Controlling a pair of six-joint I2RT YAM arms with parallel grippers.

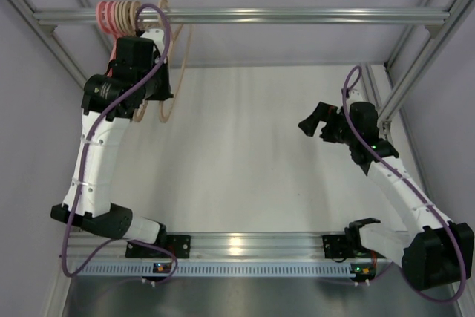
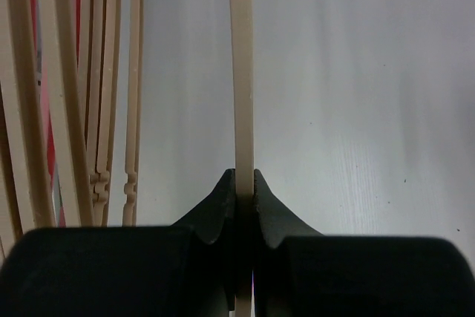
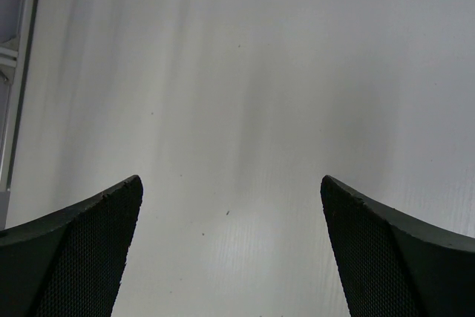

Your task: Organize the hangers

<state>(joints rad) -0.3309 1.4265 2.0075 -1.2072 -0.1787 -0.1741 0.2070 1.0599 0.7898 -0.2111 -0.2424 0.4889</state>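
We observe the left gripper point(image 2: 243, 182) pinching one beige hanger point(image 2: 240, 72) beside the other hangers point(image 1: 119, 14) hooked on the metal bar point(image 1: 297, 15), while the right gripper point(image 3: 230, 183) hovers spread wide above the table point(image 3: 245, 72).

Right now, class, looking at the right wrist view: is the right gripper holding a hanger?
No: the right gripper stands wide open, with only the table showing between its jaws.

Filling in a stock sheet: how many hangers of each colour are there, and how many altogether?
Pink hangers: about 4, hooks bunched on the bar
Beige hangers: about 6, counting the beige hanger pinched in the left claw
Total: about 10; the hooks overlap, so this is rough
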